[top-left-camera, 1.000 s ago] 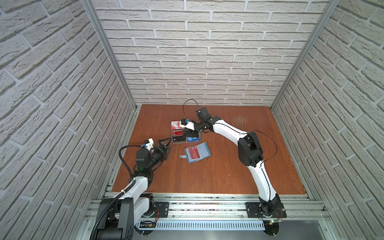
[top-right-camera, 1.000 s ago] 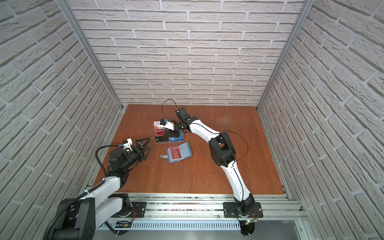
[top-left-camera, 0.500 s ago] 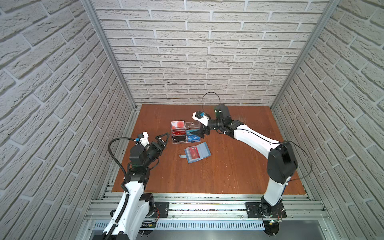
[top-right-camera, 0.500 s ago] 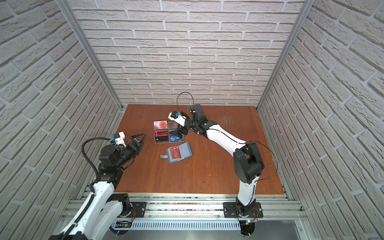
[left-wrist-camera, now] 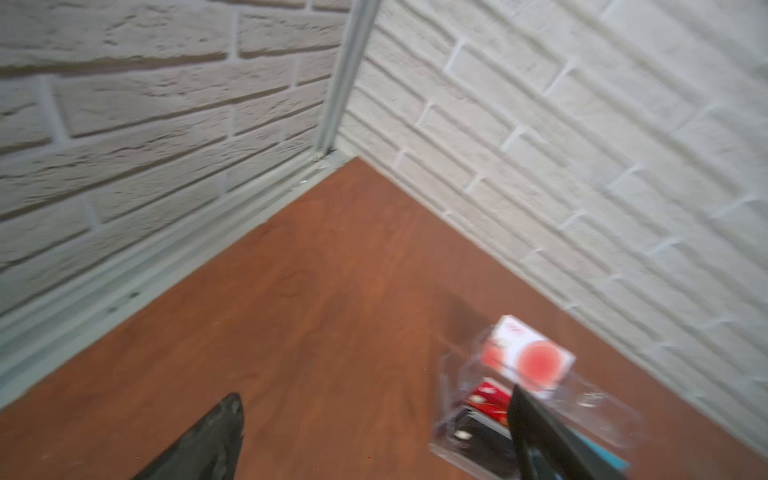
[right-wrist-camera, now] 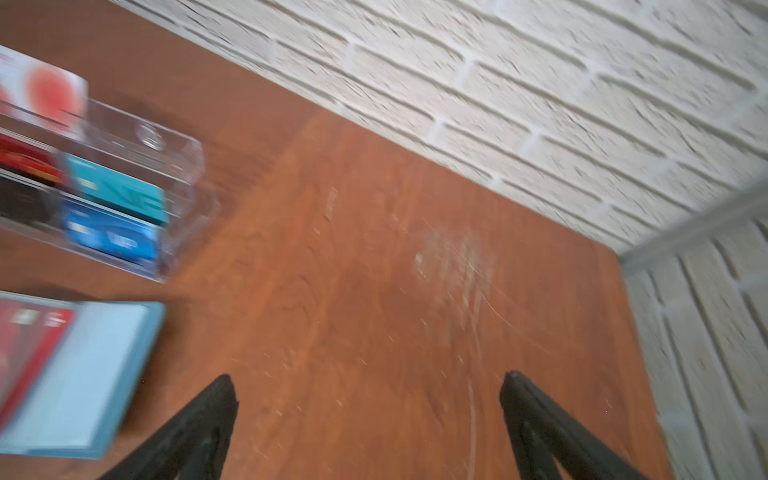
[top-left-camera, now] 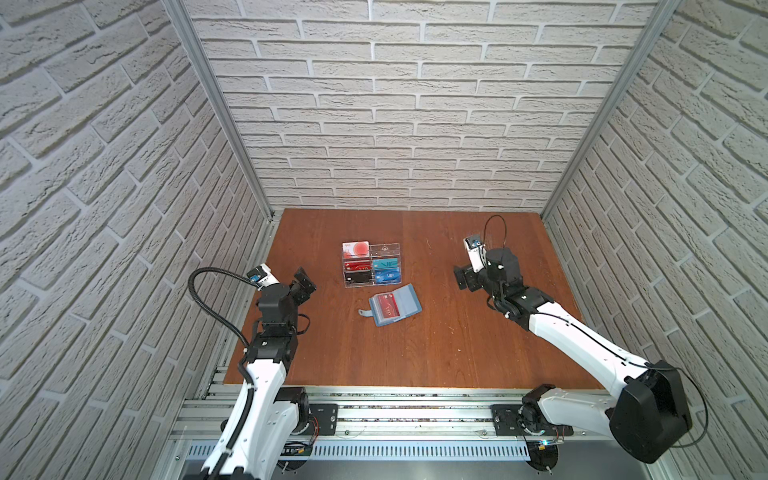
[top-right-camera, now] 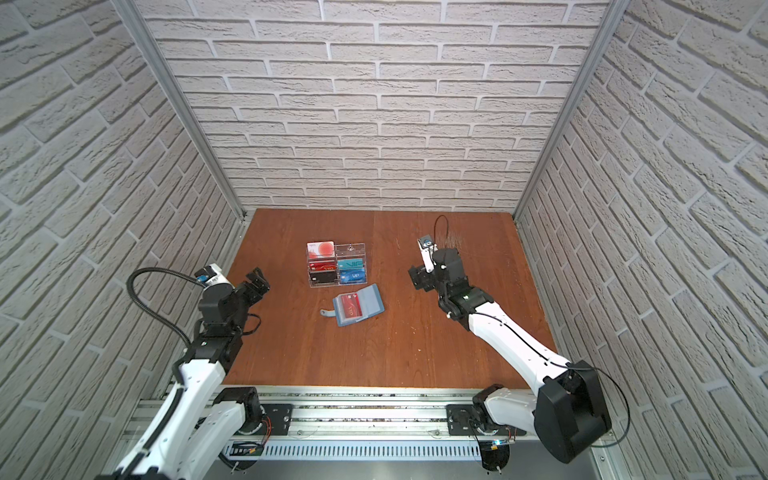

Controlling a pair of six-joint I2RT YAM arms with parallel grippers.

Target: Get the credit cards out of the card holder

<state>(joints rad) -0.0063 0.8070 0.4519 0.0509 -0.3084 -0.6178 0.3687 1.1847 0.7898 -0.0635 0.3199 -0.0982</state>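
Observation:
The slate-blue card holder [top-left-camera: 405, 302] [top-right-camera: 370, 300] lies open like a book at the middle of the wooden table, its strap tab [top-left-camera: 365, 312] pointing left. A red credit card [top-left-camera: 384, 306] [top-right-camera: 349, 308] shows in its left half. The right wrist view shows the card holder [right-wrist-camera: 91, 365] and red card [right-wrist-camera: 25, 345] blurred at the edge. My left gripper [top-left-camera: 305, 282] [left-wrist-camera: 374, 399] hangs open near the left table edge, empty. Well right of the holder, my right gripper [top-left-camera: 463, 282] [right-wrist-camera: 368, 378] is open and empty above bare wood.
A clear acrylic rack [top-left-camera: 386, 250] [top-right-camera: 351, 249] [left-wrist-camera: 602, 399] [right-wrist-camera: 158, 141] stands just behind the card holder with red, black, teal and blue cards and a white card with a red circle [top-left-camera: 355, 249]. Brick walls enclose three sides.
My right gripper opened and drew back from the rack to the right side of the table. My left arm shifted a little along the left edge, still open.

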